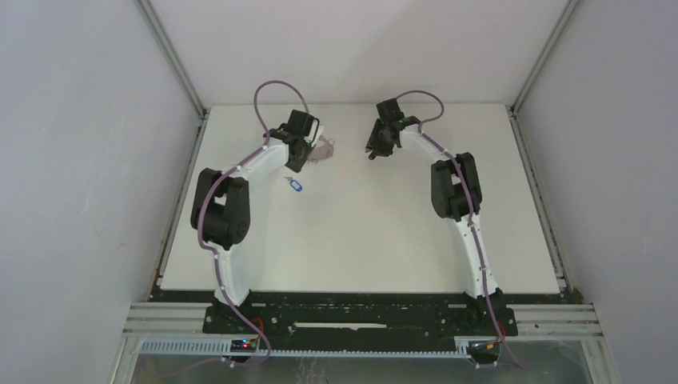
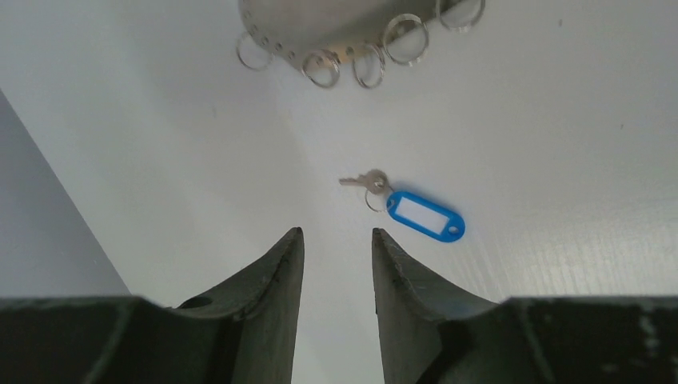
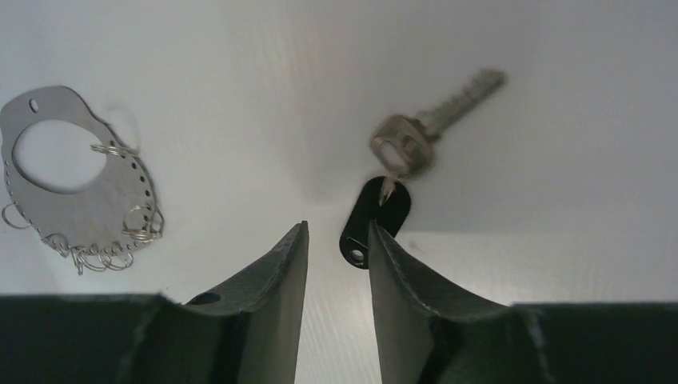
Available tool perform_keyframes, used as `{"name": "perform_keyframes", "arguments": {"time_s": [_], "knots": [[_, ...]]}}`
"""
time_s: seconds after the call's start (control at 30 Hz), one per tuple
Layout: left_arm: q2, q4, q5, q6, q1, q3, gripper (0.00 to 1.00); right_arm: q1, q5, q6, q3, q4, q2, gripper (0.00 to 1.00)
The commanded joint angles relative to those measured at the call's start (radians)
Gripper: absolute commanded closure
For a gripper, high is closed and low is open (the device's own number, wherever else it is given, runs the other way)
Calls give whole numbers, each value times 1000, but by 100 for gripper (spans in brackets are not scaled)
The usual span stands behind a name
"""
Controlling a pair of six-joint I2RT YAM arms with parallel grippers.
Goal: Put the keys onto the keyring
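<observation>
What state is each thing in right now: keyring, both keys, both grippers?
Keyring: flat on the table, no key attached.
Blue key: flat on the table, loose, unattached.
Black key: on the table, loose, ungripped.
Right gripper: open, empty, one fingertip next to that key's tag.
Left gripper: open, empty.

a: i've got the left arm (image 1: pixel 232 184) bent out at the elbow, wrist reaching forward and inward. left gripper (image 2: pixel 336 234)?
b: angled down, jaws parted a little, nothing between them.
a: right arm (image 1: pixel 457 188) mirrors it. right gripper (image 3: pixel 337 228)?
b: same narrow gap, holding nothing.
</observation>
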Motion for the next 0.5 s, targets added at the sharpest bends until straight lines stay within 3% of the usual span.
{"name": "perform_keyframes", "arguments": {"time_s": [0.0,0.17,0.33,0.47], "knots": [[21,-20,-12,-28,13,134,55,-25,-30,94,-224,3,-97,59],[90,-64,-15,-43,16,282,46,-16,-16,131,-464,88,-230,66],[209,-153,-6,-62,15,509,33,2,18,160,-571,76,-323,77],[345,-241,-83,-90,13,744,33,31,67,161,-673,129,-441,80]]}}
